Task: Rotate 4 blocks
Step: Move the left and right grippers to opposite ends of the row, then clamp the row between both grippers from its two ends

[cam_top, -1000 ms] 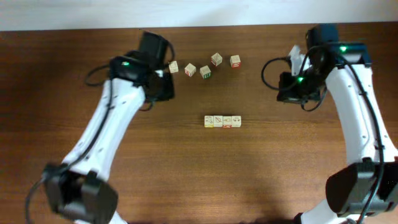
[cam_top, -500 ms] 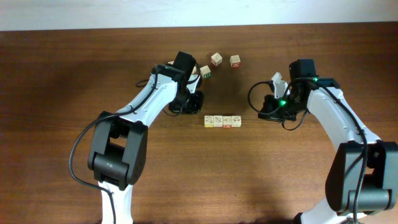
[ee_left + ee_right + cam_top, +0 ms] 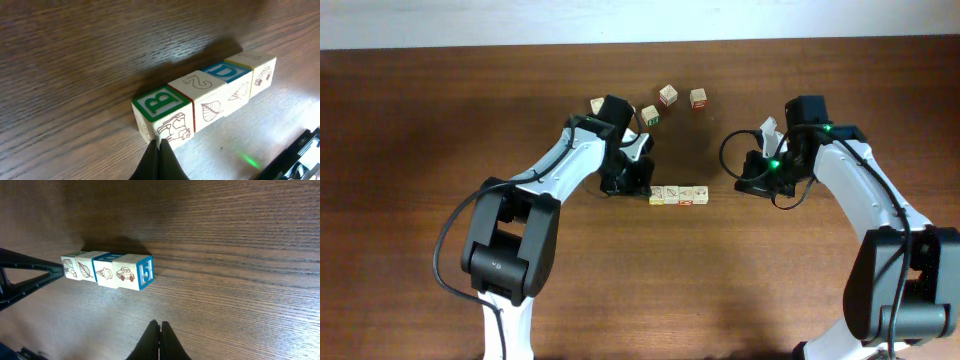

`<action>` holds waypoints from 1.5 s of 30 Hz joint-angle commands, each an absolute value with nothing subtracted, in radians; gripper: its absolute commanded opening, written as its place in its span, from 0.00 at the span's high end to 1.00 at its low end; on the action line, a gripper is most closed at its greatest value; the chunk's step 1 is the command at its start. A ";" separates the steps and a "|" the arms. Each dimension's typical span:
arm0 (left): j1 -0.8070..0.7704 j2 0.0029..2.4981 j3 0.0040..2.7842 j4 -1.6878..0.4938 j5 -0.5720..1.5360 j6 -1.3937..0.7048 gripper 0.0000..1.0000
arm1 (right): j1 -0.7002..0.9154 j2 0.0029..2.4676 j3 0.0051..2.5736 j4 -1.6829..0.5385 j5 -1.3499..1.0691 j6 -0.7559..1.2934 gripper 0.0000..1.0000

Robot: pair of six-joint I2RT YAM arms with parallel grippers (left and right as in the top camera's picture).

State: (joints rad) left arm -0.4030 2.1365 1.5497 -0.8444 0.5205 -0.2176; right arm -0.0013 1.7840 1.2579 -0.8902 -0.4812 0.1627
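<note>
Four pale wooden blocks lie side by side in a row at the table's middle. In the left wrist view they show a green B, a red 2, a blue D and a pale end cube. My left gripper is shut, and its tip touches the B block's near face at the row's left end. My right gripper is shut with nothing in it. It hovers a short way off the row's right end, near the cube with a blue 5.
Several loose alphabet cubes lie scattered behind the row, among them one at the left, one green-faced and one red-faced. The table's far edge meets a white strip. The left arm reaches across from the left.
The left arm has swung from the back left down to the row's left end, and its gripper has shut. The right arm came in toward the row's right end and is still moving slowly.
</note>
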 commanded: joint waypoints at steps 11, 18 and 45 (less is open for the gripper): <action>-0.403 2.151 1.541 -0.822 0.422 -0.355 1.00 | 0.053 1.870 1.250 -0.866 -0.487 0.200 0.96; -0.425 2.151 1.538 -0.803 0.413 -0.355 1.00 | 0.054 1.873 1.250 -0.866 -0.487 0.199 0.96; -0.456 2.151 1.538 -0.801 0.392 -0.355 1.00 | 0.122 1.906 1.330 -0.835 -0.501 0.200 0.96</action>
State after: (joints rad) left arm -0.4553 2.1368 1.5482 -0.8024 0.3920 -0.3450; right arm 0.1169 1.9354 1.2785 -0.8150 -0.4816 0.2028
